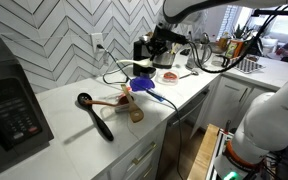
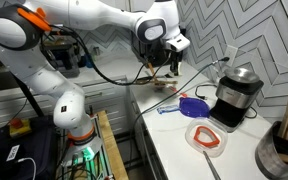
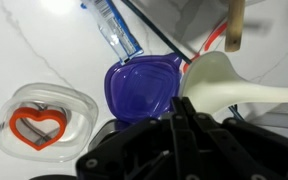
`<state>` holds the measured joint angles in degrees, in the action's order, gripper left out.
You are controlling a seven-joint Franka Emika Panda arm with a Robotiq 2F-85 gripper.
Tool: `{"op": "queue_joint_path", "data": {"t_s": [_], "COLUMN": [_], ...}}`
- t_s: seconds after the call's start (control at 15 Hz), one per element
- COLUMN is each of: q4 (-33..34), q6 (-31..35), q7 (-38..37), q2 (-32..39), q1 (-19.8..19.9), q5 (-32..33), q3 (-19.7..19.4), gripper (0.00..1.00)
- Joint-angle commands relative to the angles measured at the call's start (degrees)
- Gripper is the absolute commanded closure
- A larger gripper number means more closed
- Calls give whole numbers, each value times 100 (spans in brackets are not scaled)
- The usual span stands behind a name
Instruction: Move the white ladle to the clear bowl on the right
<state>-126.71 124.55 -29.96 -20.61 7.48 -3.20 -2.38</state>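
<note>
In the wrist view the white ladle (image 3: 224,85) has its cream cup just right of my fingertips and its handle runs off to the right. It looks lifted, overlapping the edge of the blue utensil (image 3: 139,90). My gripper (image 3: 181,103) is shut, its tips pinching the ladle cup's rim. The clear bowl (image 3: 79,103) sits at the lower left with a red heart-shaped cutter inside. In both exterior views the gripper (image 1: 156,55) (image 2: 176,72) hangs above the counter near the blue utensil (image 1: 141,85) (image 2: 192,105), a short way from the bowl (image 1: 169,76) (image 2: 190,131). The ladle is clear to see in the first of them.
A black ladle (image 1: 92,108) and tan wooden spoons (image 1: 132,108) lie on the white counter; one wooden handle (image 3: 235,25) shows by the ladle. A black appliance (image 2: 234,95) stands against the wall. A black microwave (image 1: 9,105) is at the counter's end. A thin utensil (image 2: 212,165) lies beyond the bowl.
</note>
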Motion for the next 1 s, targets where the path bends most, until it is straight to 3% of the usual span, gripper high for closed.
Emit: {"op": "queue_joint_path", "data": {"t_s": [0.0,0.13,0.2,0.27,0.47,0.73,0.93], "q4": [734,1148,1415,1594,2187,2729,2753], "q6": [-206,-475,-712,-915,-1551,-1790,-1797], "q7": [1517,2418,2870,3274,4135,4699,4840], "q2": [739,1113,1384,1596,2096,2446,2367], "q1": [-317,-372,-206,120,497,961,1206], "q5": [-31,-353,-498,-609,-424,60,-85], "q3": [-977,-1490,-1633,-1573,-1772,-1856,-1888], "gripper": [99,99,99,99,99,99,99]}}
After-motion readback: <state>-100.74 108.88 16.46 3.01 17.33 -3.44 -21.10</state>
